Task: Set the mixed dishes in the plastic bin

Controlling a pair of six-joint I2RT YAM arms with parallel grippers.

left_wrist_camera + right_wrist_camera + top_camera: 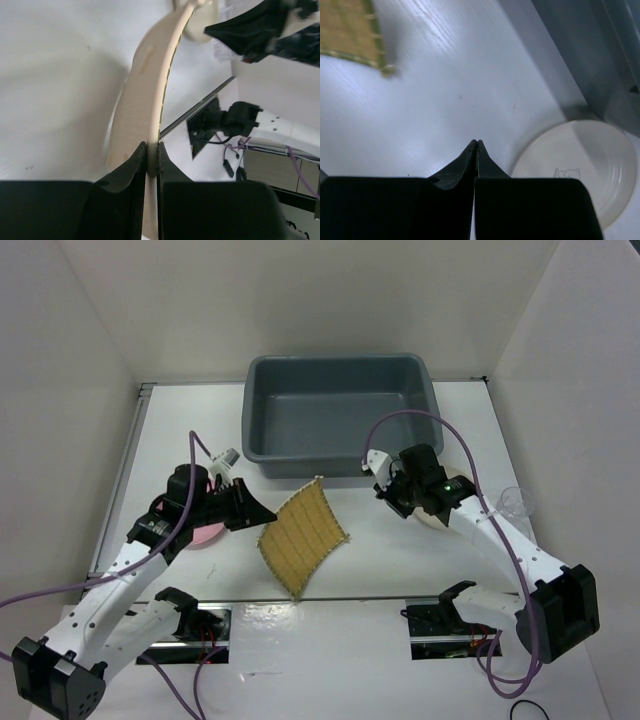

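Black fingers of the left tool (152,145) filled the bottom of the left wrist view, clamped on one edge of the yellow woven square mat (145,90), which bowed away toward the top of that frame. From above, the mat (303,535) hung tilted at centre frame, just below the large dark grey plastic bin (335,361) at upper centre. Whether its lowest corner touched the white counter (400,560) could not be told.

The right tool (476,142) was closed on nothing, low over the counter beside the cream round plate (585,170). The small clear cup (515,502) stood at the right, and the pink round plate (205,533) showed under the left arm. The bin looked empty.

Carrying the mat in was probably the step in hand. The pinch was narrow and the mat floppy, so a higher lift before moving up-frame seemed wise, letting the trailing corner clear the near rim. Release would best wait until the mat was over the bin's floor.
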